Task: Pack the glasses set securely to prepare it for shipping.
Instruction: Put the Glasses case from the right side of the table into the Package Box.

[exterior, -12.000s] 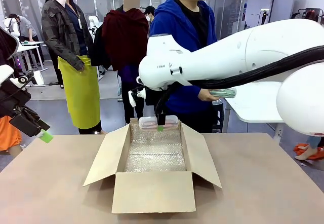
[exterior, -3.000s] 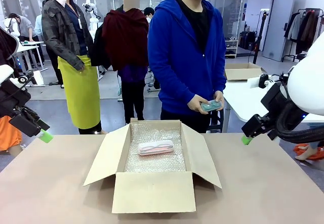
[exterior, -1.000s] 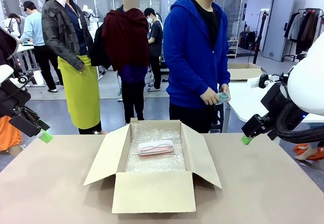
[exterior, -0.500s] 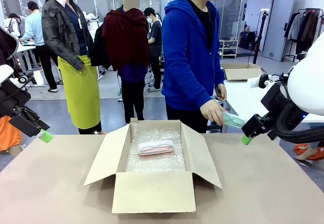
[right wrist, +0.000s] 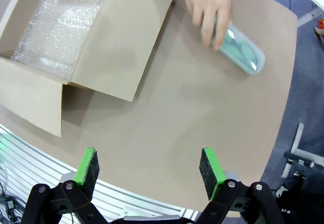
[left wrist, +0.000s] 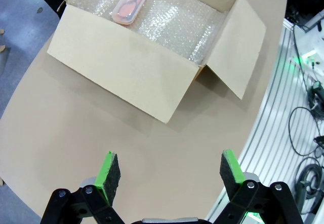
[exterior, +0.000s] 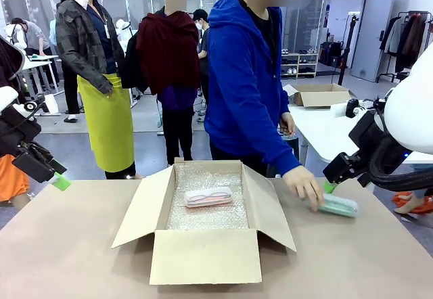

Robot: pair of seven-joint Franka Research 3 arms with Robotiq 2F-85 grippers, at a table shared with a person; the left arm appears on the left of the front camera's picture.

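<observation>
One case of the two is already packed: the pale pink case [exterior: 208, 196] lies flat on the bubble wrap [exterior: 206, 221] that lines the open cardboard box [exterior: 205, 255], toward the far wall, with nothing on top of it. The rest of the lining is bare and all four flaps stand open.

What is new is the mint green case [right wrist: 243, 51]. Half a second ago the person held it in the air beside the box. Now it lies flat on the table [exterior: 67, 245] just to the right of the box, near the table's far edge. The person's hand [right wrist: 208, 8] covers its end toward the box. The hand is smeared in the front view, so it may be either pressing the case down or letting go; I cannot say which.

That puts the second half of the set on the robot's right side, so picking it up and laying it by the pink one looks like the next step.

The right gripper [right wrist: 147, 165] hangs above bare table short of the case, fingers spread wide and empty. The left gripper [left wrist: 167, 165] is equally wide and empty, well back from the box on its own side.
</observation>
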